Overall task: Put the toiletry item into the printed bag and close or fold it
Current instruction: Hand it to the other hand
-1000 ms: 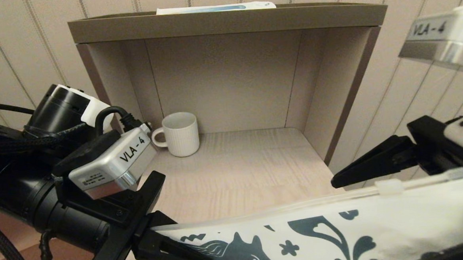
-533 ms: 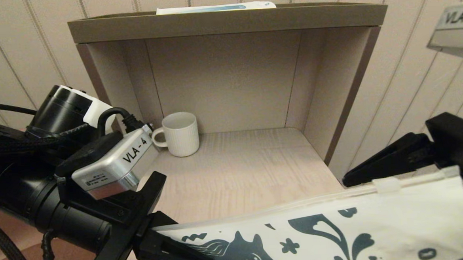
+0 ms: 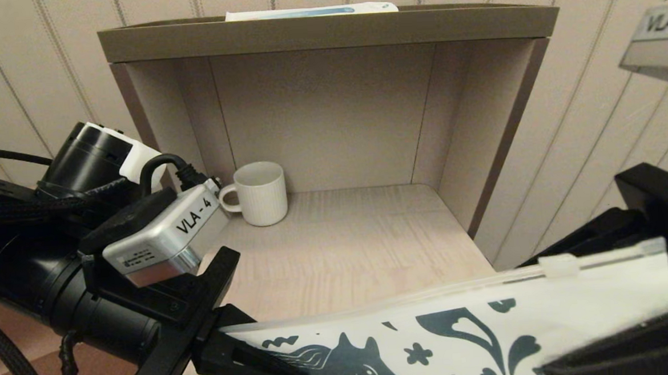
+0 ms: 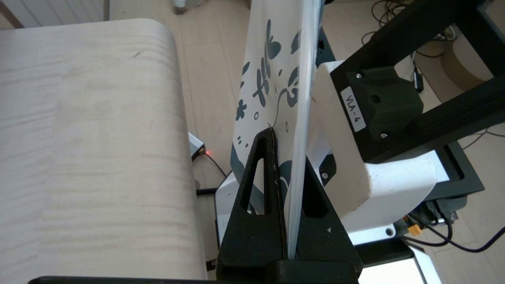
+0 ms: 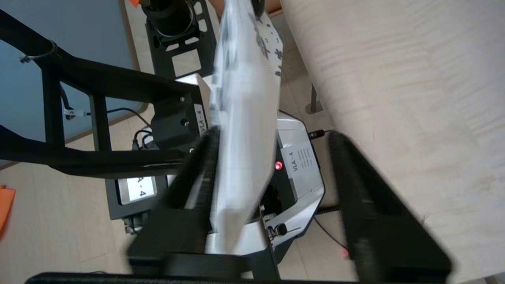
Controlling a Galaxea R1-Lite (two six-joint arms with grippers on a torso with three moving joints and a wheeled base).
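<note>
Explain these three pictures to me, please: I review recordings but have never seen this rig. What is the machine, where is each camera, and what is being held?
This is a two-armed robot, and each arm ends in black jaws. The wide picture comes from a camera on its head, looking forward and down; the other two come from cameras on each wrist, looking along the jaws.

In the head view, the left gripper is shut on one end of the printed bag, a flat white pouch with a dark teal animal and leaves. The left wrist view shows the pouch edge pinched between the jaws. The right gripper is at the other end, its jaws standing on either side of the pouch with a gap on one side, so no firm grip there yet.

Behind stands an open shelf unit with a white mug inside and a white-and-blue box on top. No small tube shows anywhere.
</note>
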